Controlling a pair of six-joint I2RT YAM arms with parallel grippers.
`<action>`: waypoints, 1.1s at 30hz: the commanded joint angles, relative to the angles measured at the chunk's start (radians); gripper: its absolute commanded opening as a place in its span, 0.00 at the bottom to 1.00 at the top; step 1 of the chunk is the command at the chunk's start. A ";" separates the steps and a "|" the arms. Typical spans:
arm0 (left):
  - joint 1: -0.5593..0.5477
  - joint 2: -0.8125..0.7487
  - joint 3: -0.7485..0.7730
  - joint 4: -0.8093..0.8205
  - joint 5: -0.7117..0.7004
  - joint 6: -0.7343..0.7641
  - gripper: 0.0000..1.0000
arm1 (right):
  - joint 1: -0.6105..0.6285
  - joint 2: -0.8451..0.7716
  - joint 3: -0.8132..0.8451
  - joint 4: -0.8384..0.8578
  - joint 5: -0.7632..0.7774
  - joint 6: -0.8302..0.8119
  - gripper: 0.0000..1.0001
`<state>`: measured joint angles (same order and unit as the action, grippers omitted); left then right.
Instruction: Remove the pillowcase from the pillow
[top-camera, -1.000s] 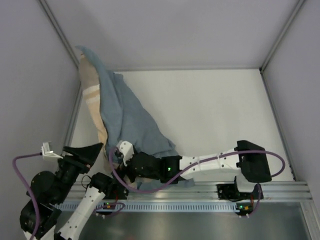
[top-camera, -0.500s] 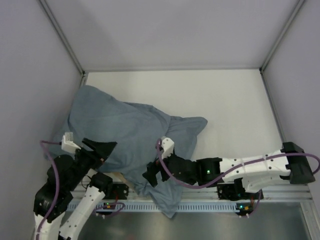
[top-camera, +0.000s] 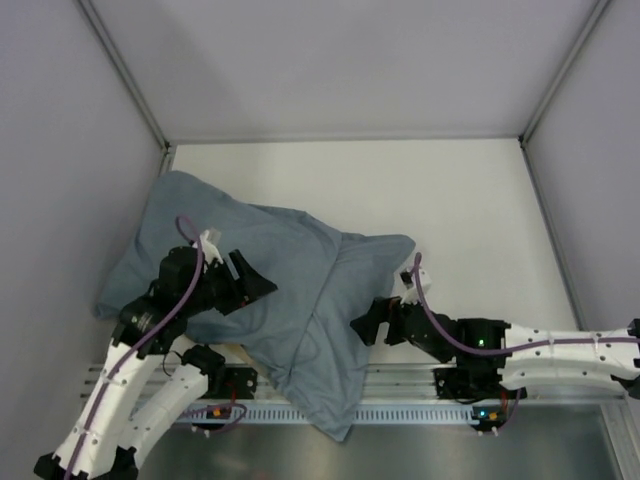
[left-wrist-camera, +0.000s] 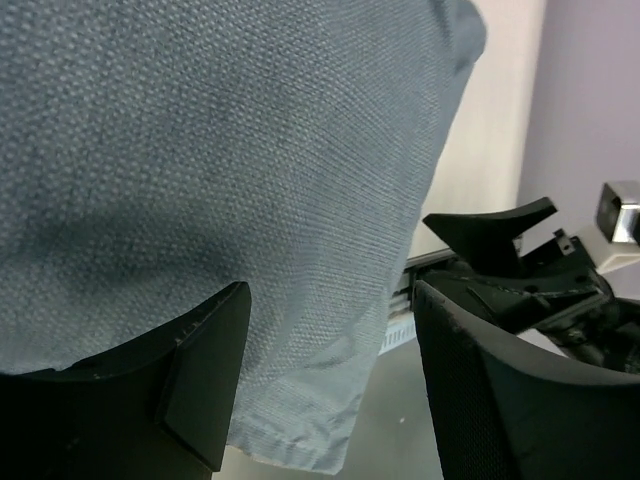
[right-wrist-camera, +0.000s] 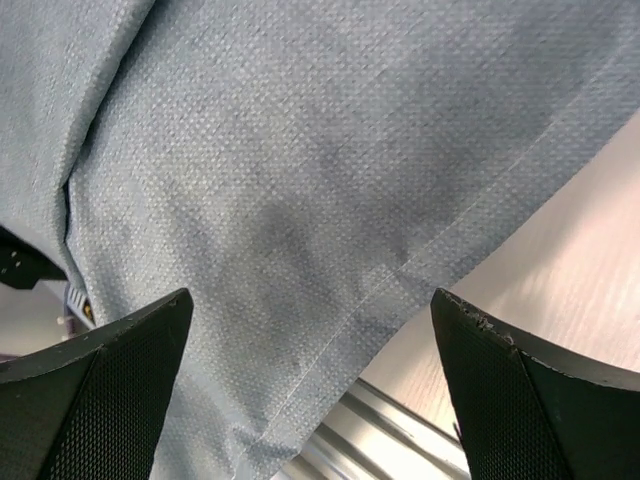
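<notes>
The blue-grey pillowcase (top-camera: 270, 270) lies spread over the left half of the table, plump at the far left, with a limp end hanging over the front rail. The white pillow does not show; the cloth covers whatever is inside. My left gripper (top-camera: 262, 283) is open and empty, over the middle of the cloth. Its wrist view shows the pillowcase (left-wrist-camera: 250, 150) between the open fingers (left-wrist-camera: 200, 370). My right gripper (top-camera: 368, 326) is open and empty at the cloth's right edge. Its wrist view shows the seamed edge of the pillowcase (right-wrist-camera: 320, 180) below the spread fingers (right-wrist-camera: 110, 390).
The table (top-camera: 460, 200) is pale, with grey walls on three sides. An aluminium rail (top-camera: 400, 385) runs along the front edge, and the arm bases stand on it. The cloth's loose end (top-camera: 335, 415) hangs past the rail.
A second ago the pillowcase was held up against the left wall with its tan band showing. It has dropped flat on the table. Both grippers have let go; the right arm has drawn back rightward.
</notes>
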<state>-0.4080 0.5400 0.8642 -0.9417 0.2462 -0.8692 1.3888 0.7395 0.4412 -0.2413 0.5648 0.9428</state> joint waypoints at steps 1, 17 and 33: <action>0.003 0.110 0.006 0.067 0.039 0.102 0.70 | -0.008 0.001 0.010 0.028 -0.080 0.034 0.98; 0.003 0.092 0.018 0.178 0.103 0.068 0.72 | -0.210 0.455 0.030 0.600 -0.378 -0.100 0.61; -0.303 0.667 0.307 0.245 -0.303 0.170 0.68 | -0.591 0.460 0.205 0.479 -0.500 -0.239 0.00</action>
<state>-0.6388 1.1927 1.0569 -0.7040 0.2333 -0.7277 0.8204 1.1889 0.5938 0.1795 0.1127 0.7288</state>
